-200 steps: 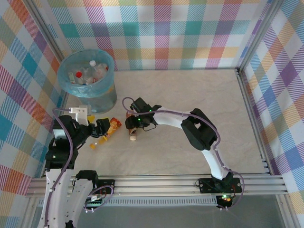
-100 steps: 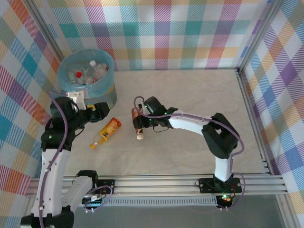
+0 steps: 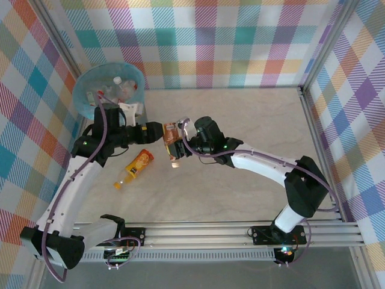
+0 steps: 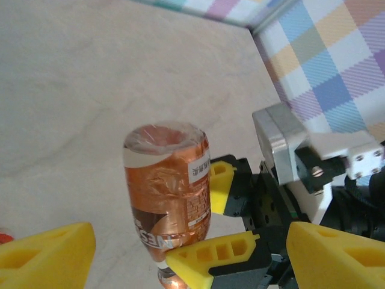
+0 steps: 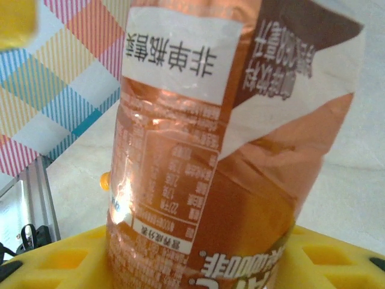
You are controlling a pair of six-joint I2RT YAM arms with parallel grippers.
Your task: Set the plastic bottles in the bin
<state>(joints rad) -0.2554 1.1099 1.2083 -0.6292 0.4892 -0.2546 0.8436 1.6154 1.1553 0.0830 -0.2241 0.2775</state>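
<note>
The copper-labelled bottle [image 4: 168, 180] is small and clear. A crinkled, shiny copper-brown wrap covers most of its body, with a white panel of printed characters and a block of fine print. In the left wrist view its rounded clear base points toward the camera and its neck runs down to the bottom edge of the frame. In the top view it sits left of centre, with its pale cap end toward the lower edge. It looks lifted off the table [image 3: 240, 120], though I cannot be sure of that. The right gripper [image 4: 195, 220] is clamped on it, one yellow finger on each side of the label, with its arm reaching in from the lower right of the top view. The left gripper [image 3: 157, 132] is just beside the bottle's upper left in that view. Its jaws are spread wide and nothing is between them, and its own camera shows a yellow finger in each bottom corner with the bottle between and beyond them. Below and left of the held bottle, an orange bottle [image 3: 137, 166] lies flat on the table, slanted, with its cap toward the lower left. The bin [image 3: 84, 105] stands in the upper left, close to the left arm. It is round, lined with a light blue bag, and has several bottles [image 3: 117, 90] with red and white showing inside it. Pastel checked walls [image 3: 240, 36] close in the table on three sides.
</note>
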